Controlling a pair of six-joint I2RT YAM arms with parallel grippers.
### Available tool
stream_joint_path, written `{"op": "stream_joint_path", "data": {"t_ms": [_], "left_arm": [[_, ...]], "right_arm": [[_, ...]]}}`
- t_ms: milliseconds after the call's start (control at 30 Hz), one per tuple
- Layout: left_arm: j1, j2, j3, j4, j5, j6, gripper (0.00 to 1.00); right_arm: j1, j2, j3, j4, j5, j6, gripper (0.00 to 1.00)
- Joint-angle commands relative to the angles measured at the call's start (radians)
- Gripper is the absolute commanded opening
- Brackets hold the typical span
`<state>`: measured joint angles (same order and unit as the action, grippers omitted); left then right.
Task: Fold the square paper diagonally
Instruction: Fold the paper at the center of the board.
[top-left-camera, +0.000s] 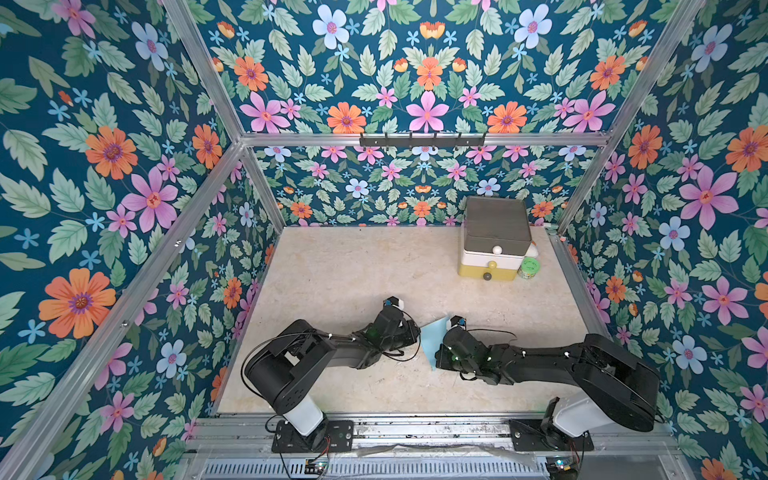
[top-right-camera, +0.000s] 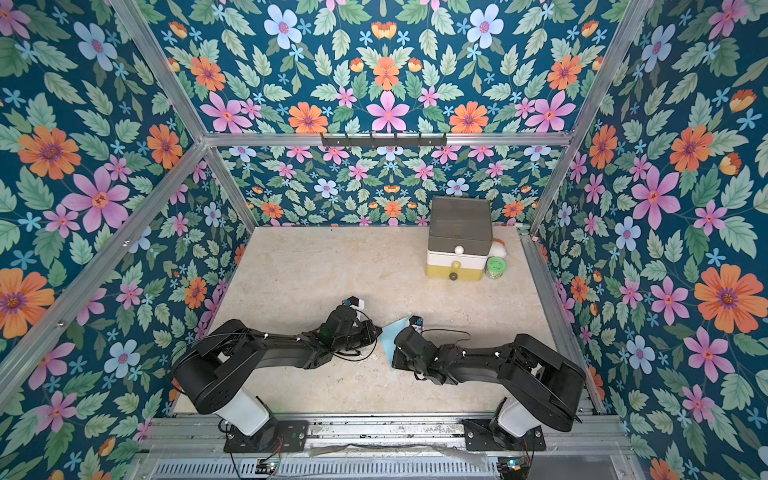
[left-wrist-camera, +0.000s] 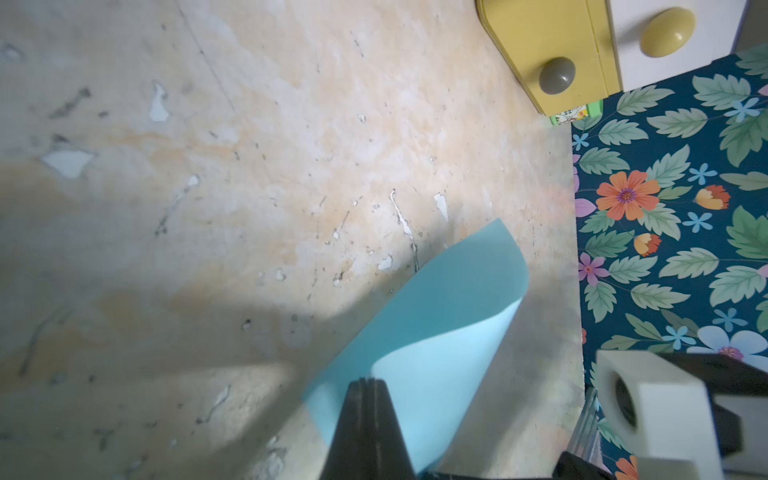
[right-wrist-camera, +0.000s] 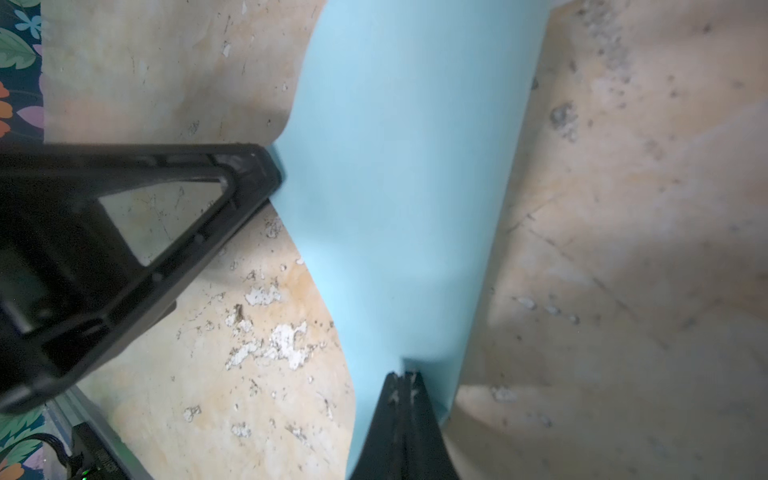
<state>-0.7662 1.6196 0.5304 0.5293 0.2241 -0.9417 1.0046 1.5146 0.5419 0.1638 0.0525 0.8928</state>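
Quick rundown of the table (top-left-camera: 353, 270). The square paper (top-left-camera: 431, 340) is about halfway between the left and right edges, a bit closer to the near edge than the far one. It's wedged right between the two arms' wrists. In both top views the paper (top-right-camera: 387, 340) shows as a light blue pointy shape with one tip aimed at the near edge. The rest is tucked under the right arm's wrist.

The left gripper (left-wrist-camera: 368, 384) has its jaws pressed together. The paper (left-wrist-camera: 436, 332) comes out right at the tips, so it looks pinched on a corner or edge of the sheet. From that wrist cam the sheet isn't flat at all. It curls over on itself like a loose roll, with a paler face showing inside the curl.

The right gripper (right-wrist-camera: 405, 380) is clamped too, jaws tight on the other end of the paper (right-wrist-camera: 395, 187), with a tiny crumpled bit right at the tips. In that same view the sheet bows up in the middle like a little bridge. The left gripper (right-wrist-camera: 270, 174) meets the paper's side edge.

Other stuff: a three-drawer unit (top-left-camera: 494, 241) in grey, white and yellow stands by the table's far right corner. A green-lidded jar (top-left-camera: 529, 267) sits just beside it, toward the right edge. Both are well apart from the paper.
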Motion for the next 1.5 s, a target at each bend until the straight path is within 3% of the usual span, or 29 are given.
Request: {"op": "stream_joint_path", "data": {"t_ms": [0, 767, 1100, 1267, 1467], "left_arm": [[-0.007, -0.014, -0.01, -0.007, -0.035, 0.001, 0.0], [-0.081, 0.034, -0.092, 0.05, -0.138, -0.092, 0.0], [-0.082, 0.047, -0.104, 0.059, -0.143, -0.085, 0.0], [-0.083, 0.036, -0.106, 0.065, -0.131, -0.078, 0.0], [-0.084, 0.011, -0.104, 0.05, -0.12, -0.064, 0.0]], "right_arm": [[-0.003, 0.001, 0.001, -0.125, 0.028, -0.008, 0.06], [-0.042, -0.019, 0.034, -0.126, 0.065, 0.02, 0.3], [-0.148, -0.092, 0.105, -0.164, 0.079, -0.068, 0.52], [-0.244, -0.045, 0.116, -0.037, -0.092, -0.167, 0.63], [-0.304, 0.044, 0.123, 0.096, -0.253, -0.224, 0.6]]}}
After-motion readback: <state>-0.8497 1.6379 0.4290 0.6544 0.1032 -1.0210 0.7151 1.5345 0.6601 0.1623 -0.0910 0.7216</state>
